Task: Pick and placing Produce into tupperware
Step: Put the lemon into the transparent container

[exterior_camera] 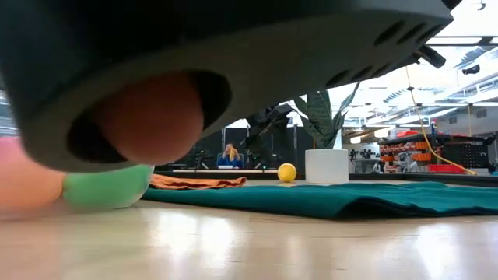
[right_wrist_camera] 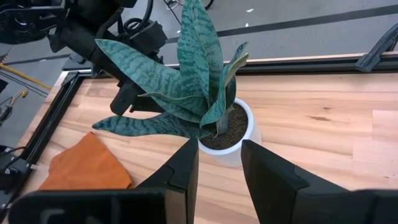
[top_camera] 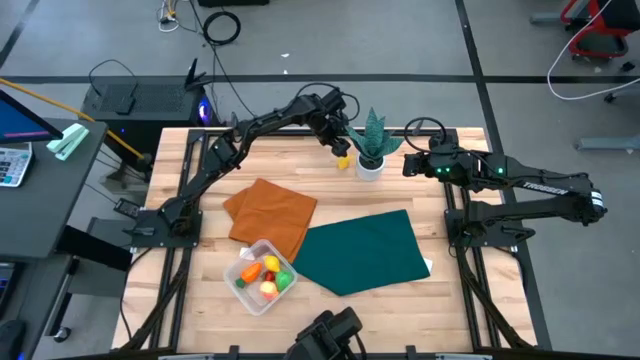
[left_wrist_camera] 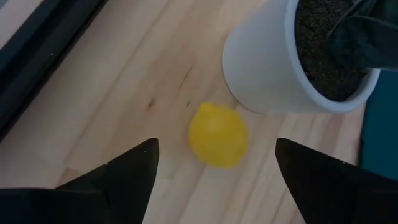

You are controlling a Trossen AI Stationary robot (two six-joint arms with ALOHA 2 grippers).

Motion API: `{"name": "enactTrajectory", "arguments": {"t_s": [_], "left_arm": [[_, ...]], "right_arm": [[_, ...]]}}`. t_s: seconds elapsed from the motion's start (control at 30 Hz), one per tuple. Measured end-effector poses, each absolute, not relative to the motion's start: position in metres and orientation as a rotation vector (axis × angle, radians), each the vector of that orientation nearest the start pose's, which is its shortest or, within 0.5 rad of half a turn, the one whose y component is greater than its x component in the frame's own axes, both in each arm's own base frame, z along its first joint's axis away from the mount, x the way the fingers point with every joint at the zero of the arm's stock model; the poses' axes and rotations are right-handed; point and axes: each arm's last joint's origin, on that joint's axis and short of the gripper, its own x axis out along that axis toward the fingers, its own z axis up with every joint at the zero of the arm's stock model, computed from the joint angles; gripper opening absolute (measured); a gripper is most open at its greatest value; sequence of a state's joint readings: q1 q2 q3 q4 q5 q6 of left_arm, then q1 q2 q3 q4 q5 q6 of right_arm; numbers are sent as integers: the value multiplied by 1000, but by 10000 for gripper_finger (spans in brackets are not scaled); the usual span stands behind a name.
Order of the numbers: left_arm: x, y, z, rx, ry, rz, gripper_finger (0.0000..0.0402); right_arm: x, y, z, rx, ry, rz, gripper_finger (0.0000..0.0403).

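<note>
A yellow toy lemon [top_camera: 343, 161] [left_wrist_camera: 217, 135] lies on the bare wood at the table's far side, close to the white pot of a spiky plant [top_camera: 370, 160]. My left gripper [top_camera: 337, 146] [left_wrist_camera: 216, 149] hovers just above it, open, one finger on either side and touching nothing. The clear tupperware [top_camera: 262, 276] sits near the front left edge with several pieces of produce inside, orange, red, yellow and green. My right gripper [top_camera: 408, 165] [right_wrist_camera: 219, 158] waits to the right of the plant, raised, its fingers a little apart and empty.
An orange cloth [top_camera: 270, 215] lies left of centre and a dark green cloth [top_camera: 365, 250] spreads over the middle and right. The plant's pot [left_wrist_camera: 280, 62] stands a finger's width from the lemon. Bare wood lies to the lemon's left.
</note>
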State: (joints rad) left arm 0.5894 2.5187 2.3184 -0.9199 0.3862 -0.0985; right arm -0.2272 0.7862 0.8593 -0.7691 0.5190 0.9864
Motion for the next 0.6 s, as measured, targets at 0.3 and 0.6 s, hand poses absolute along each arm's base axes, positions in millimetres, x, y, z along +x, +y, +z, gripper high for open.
{"name": "enactTrajectory", "arguments": {"t_s": [0.3, 0.6], "left_arm": [[449, 278, 182, -704, 981, 273, 327], [460, 269, 184, -712, 944, 346, 330]], "right_arm": [[138, -47, 309, 800, 288, -992, 89], [138, -47, 309, 801, 288, -992, 89]]}}
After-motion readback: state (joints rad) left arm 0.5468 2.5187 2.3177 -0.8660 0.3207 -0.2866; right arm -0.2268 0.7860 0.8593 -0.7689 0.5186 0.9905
